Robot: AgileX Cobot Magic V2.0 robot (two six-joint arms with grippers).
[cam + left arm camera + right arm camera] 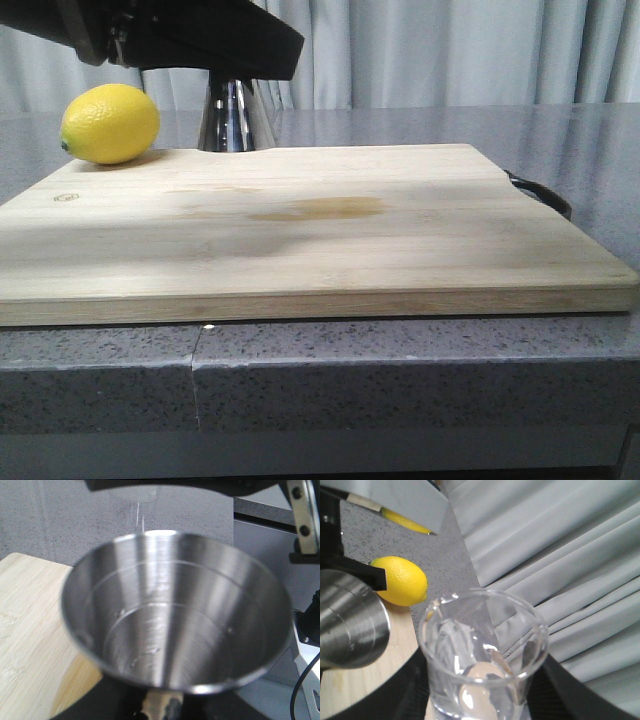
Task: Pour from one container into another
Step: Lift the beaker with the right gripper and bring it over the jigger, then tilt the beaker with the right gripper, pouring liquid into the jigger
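Steel jigger [175, 625] upright, mouth up; beaker [482, 655] tipped twd it.

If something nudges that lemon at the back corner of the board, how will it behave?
The lemon is rounded and oval, so it would probably roll or wobble rather than slide. It sits near the cutting board's back edge, so a push could send it off onto the counter. Its firm-looking dimpled skin suggests it would take a bump unharmed.
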